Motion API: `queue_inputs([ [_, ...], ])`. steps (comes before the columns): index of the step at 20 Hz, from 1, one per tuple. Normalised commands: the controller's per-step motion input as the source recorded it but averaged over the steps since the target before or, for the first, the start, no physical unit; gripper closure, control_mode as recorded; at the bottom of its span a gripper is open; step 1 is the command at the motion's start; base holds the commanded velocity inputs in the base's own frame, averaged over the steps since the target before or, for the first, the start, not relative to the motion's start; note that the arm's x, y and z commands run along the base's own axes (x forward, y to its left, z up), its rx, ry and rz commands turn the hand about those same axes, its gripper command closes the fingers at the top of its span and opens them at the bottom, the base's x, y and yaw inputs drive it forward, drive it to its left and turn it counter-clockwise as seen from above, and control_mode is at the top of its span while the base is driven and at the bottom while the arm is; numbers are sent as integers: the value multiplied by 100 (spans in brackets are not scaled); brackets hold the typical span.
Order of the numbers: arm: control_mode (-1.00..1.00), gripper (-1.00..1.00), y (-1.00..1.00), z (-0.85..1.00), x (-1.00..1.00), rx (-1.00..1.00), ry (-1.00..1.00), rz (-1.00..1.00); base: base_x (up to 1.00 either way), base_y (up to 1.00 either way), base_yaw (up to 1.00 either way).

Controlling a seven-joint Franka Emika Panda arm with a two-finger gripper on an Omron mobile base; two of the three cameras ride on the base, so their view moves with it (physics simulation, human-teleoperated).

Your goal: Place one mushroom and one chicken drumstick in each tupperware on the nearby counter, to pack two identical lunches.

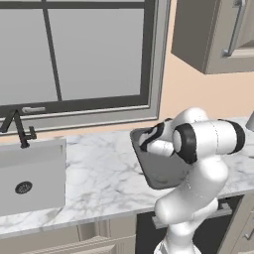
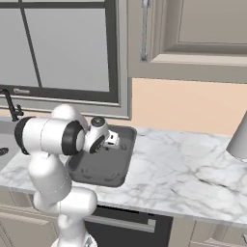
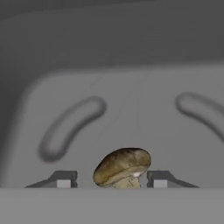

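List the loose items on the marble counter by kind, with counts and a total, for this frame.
Tupperware: 1
Mushroom, in the tupperware between the parted fingers: 1
Grey cone-shaped object at the counter's right end, cut off by the frame: 1
Total: 3

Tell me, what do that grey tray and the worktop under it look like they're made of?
The tupperware looks like matte grey plastic: smooth, moulded rounded corners, no gleam. The counter looks like polished white marble or an imitation, judging by its grey veins. Both are rendered, so this is only the look.
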Motion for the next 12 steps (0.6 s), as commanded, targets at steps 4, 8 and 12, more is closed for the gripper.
queue_inputs([
  [4, -100, -100, 0, 49, -42, 0, -10, 0, 0, 0, 0],
  [8, -100, -100, 0, 94, -67, -2, -22, 0, 0, 0, 0],
  [12, -100, -100, 0, 100, -58, -3, -8, 0, 0, 0, 0],
])
